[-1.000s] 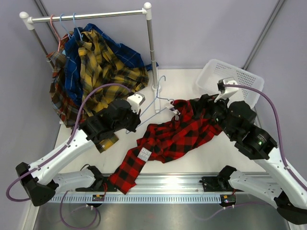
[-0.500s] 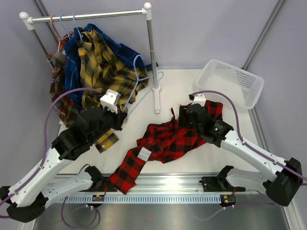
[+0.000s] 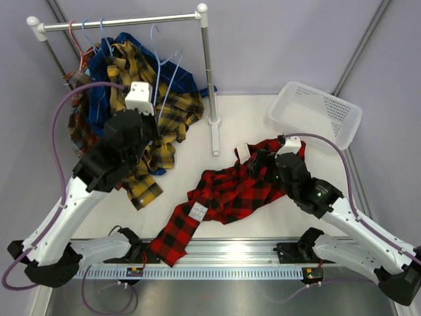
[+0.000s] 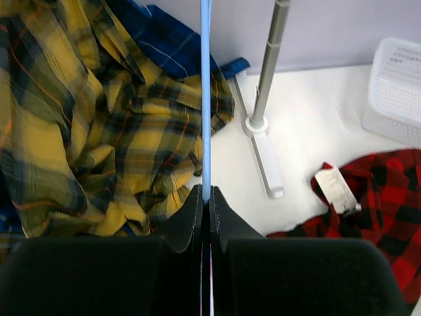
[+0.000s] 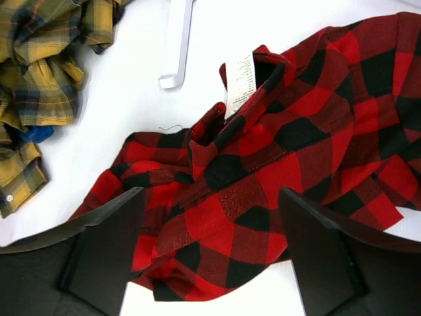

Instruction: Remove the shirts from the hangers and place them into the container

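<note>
- Black fingers of the left gripper are pinched tight on the thin wire of a light blue hanger, which runs straight up from the jaws.
- Seen from above, the hanger's wire frame stands out against the yellow shirt. Its hook is close under the rail; whether it sits over the rail I cannot tell.
- The yellow shirt hangs bunched close to this gripper. The blue shirt is behind it, and the brown-red shirt is furthest left, below a pink hanger.
- The right gripper is spread wide and grips nothing. Its fingers hover above the red-and-black shirt, just below the collar and its white label.
- That shirt lies crumpled on the white table, off any hanger, with one sleeve reaching the near edge.
- The white basket stands at the back right, beyond the shirt and apart from both grippers.
</note>
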You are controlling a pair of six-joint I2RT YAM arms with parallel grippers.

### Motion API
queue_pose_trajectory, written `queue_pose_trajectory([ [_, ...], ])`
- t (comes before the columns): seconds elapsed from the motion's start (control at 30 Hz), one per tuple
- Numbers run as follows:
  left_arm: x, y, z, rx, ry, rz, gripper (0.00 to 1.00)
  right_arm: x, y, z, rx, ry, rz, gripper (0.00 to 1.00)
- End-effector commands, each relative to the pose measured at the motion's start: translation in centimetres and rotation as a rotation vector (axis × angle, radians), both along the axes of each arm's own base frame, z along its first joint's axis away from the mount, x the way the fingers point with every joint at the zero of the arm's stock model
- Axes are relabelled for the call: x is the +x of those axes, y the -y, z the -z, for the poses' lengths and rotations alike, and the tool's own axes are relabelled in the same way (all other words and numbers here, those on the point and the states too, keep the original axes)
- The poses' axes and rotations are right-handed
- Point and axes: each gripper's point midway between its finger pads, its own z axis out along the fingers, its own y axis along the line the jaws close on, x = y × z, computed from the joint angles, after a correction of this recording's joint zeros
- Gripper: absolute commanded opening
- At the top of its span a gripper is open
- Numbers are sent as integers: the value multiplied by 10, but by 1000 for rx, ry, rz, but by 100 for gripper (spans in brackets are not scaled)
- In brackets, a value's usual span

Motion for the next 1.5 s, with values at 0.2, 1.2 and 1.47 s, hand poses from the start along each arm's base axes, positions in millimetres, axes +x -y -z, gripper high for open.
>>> queue_pose_trajectory([
  [0.2,70,10,-79,-17,126,-58,0,-21,19,-17,51,50,2,99],
  [1.2,88,-1,-38,-15,30,-36,99,-5,2,54,-80,-180,66,99],
  [1.47,25,-50,-40,-36,111,-121,99,27,-15,95,-107,-311,229,99],
])
